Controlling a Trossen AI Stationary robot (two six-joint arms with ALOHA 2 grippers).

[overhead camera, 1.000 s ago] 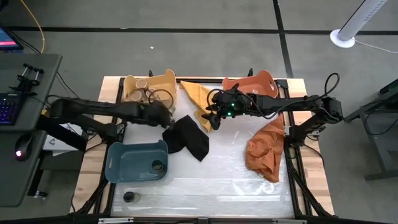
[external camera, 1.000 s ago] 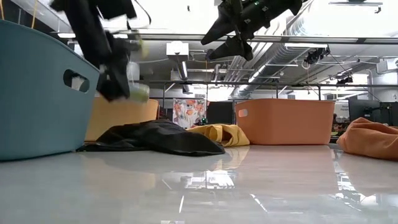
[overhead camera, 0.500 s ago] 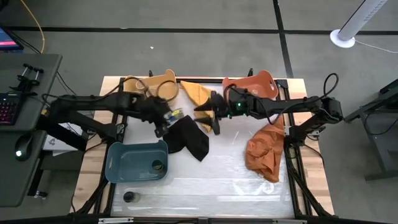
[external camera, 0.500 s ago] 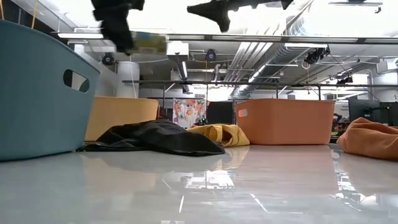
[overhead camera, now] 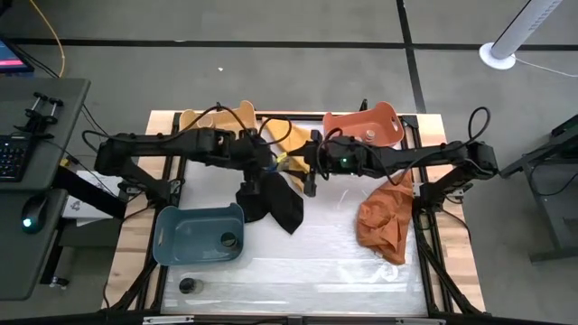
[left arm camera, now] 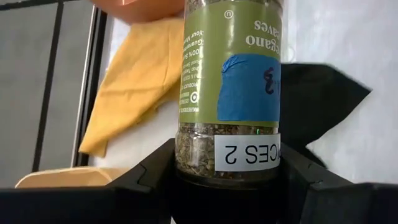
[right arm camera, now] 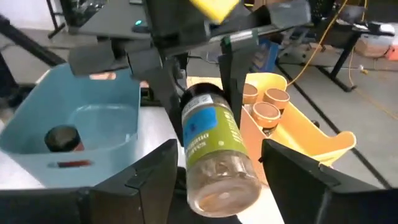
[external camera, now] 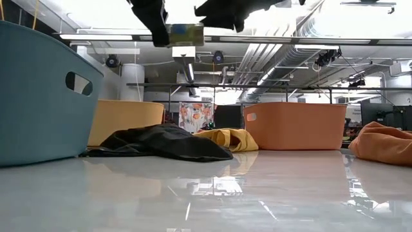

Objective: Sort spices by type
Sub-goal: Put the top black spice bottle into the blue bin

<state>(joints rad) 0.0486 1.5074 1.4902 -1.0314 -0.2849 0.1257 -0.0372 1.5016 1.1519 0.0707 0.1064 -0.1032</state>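
left gripper (overhead camera: 271, 162) hangs high over the back middle of the table, its dark fingers clamped on the black-capped end of a spice jar (left arm camera: 231, 93). that jar is a clear round cylinder of flaky green herb, wrapped in an olive label with a blue tape patch and a white sticker; it lies roughly level in the air, its base pointing toward the right gripper (overhead camera: 309, 170). right gripper faces it from just beside, its two blocky dark fingers (right arm camera: 134, 180) spread to either side of the jar's glass base; whether they touch it cannot be told.

below the two grippers lies a crumpled black cloth (overhead camera: 274, 203), and behind it a folded yellow cloth (overhead camera: 287, 137), both soft and rumpled on the glossy white table (overhead camera: 316, 262). a yellow plastic bin (overhead camera: 244, 116) at the back left holds tan-topped jars (right arm camera: 267, 111) standing close together. an orange bin (overhead camera: 379, 116) at the back right holds one small jar (overhead camera: 368, 135). a blue bin (overhead camera: 172, 236) with rounded corners, at the front left, has one dark-topped jar (overhead camera: 229, 242) in its corner. another dark-topped jar (overhead camera: 187, 286) stands alone on the table in front of the blue bin. an orange cloth (overhead camera: 384, 221) is heaped at the right edge.
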